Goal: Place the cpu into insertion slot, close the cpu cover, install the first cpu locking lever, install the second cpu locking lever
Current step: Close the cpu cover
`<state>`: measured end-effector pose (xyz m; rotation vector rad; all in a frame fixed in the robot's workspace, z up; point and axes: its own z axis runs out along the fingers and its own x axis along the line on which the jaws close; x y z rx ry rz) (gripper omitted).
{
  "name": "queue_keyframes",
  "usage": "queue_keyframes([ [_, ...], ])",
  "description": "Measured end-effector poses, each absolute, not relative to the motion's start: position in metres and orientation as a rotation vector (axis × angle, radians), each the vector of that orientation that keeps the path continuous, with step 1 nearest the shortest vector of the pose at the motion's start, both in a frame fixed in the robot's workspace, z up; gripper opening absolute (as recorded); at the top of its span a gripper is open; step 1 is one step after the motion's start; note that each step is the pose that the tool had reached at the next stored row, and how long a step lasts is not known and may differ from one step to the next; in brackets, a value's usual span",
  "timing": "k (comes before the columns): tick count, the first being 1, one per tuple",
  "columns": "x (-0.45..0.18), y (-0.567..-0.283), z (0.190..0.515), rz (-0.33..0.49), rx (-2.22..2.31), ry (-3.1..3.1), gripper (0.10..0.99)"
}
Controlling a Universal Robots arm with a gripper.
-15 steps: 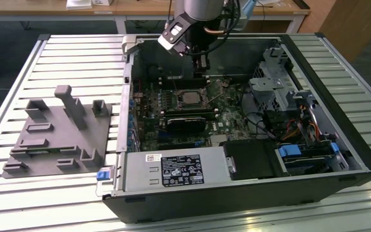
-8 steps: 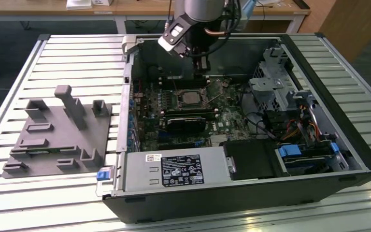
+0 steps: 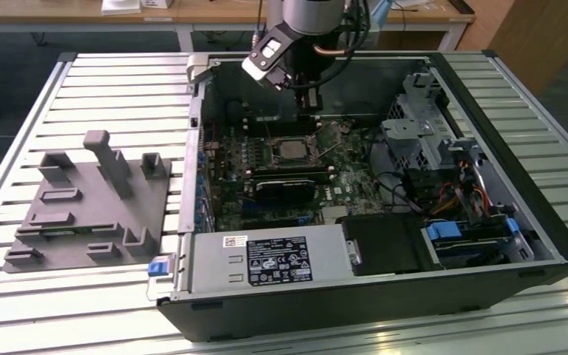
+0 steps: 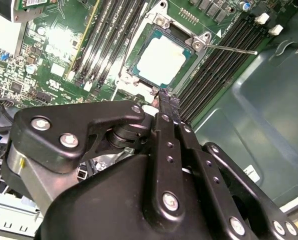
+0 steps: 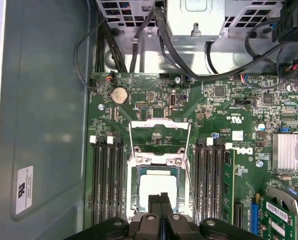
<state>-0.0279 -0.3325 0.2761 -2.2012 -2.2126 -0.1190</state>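
Note:
The cpu (image 5: 157, 189) (image 4: 160, 60), a pale silver square, lies in the insertion slot (image 5: 135, 192) (image 4: 139, 62) on the green motherboard. The slot also shows in the exterior view (image 3: 289, 150). The cpu cover (image 5: 159, 124), a thin metal frame with a window, stands swung open past the slot's far end. Two thin wire locking levers (image 5: 130, 145) (image 5: 189, 155) stand unlatched beside it; one lever (image 4: 231, 49) juts out sideways. My gripper (image 5: 160, 202) (image 4: 167, 101) (image 3: 309, 117) is shut with nothing between its fingers, hovering over the slot's near edge.
Long black memory slots (image 5: 105, 182) (image 5: 210, 182) flank the socket. A black graphics card (image 3: 286, 186), a power supply (image 3: 264, 259), a drive cage (image 3: 417, 140) and cables (image 3: 452, 196) fill the case. A grey fixture (image 3: 77, 207) sits on the slatted table at the exterior view's left.

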Motion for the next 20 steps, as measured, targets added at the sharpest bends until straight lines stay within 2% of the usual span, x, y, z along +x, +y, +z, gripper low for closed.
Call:
queue_keyframes([
  [20, 0.013, -0.332, 0.272, -0.114, -2.198, -2.212, 0.106],
])
